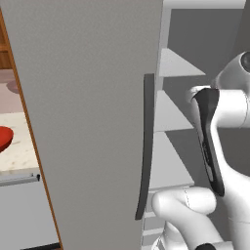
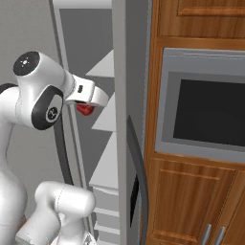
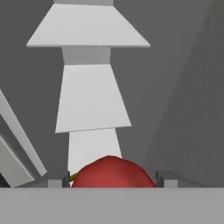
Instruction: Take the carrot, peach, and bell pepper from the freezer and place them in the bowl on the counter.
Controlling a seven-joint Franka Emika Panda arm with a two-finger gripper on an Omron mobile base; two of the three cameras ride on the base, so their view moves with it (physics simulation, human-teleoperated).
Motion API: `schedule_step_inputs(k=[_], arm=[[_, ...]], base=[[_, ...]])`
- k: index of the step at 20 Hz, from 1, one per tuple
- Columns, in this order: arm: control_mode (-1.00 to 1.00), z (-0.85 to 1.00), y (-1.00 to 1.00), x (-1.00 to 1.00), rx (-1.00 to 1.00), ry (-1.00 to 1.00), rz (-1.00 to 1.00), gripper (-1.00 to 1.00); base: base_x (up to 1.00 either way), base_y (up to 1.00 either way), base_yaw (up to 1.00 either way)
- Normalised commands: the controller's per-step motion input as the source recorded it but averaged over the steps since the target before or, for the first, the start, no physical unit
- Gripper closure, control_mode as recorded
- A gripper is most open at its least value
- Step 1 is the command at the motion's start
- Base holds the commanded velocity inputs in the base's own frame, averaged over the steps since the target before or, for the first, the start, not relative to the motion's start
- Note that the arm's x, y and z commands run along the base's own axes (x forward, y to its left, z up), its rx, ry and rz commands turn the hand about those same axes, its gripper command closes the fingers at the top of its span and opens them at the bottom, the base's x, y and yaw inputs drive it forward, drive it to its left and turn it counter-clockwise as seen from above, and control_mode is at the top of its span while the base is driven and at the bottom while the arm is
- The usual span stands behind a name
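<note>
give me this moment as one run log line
stage: bell pepper pickup | gripper: jaws either side of pepper, held | site: inside freezer, door open | bowl: on counter

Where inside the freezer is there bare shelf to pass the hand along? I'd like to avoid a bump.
The white shelves of the freezer lie bare, bordered by its grey walls. It is tight at the end effector, where the bell pepper sits between the fingertips. On the counter, the beige patch beside the bowl is free.
</note>
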Motion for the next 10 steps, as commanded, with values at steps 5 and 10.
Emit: schedule_step_inputs(k=[5, 10], arm=[[-1.0, -0.19, 0.05, -0.7, 0.06, 0.08, 0.0, 1.0], [-1.0, -0.28, 0.15, -0.62, 0.05, 0.0, 0.0, 1.0]], base=[[0.0, 0.0, 0.0], [0.0, 0.0, 0.0]])
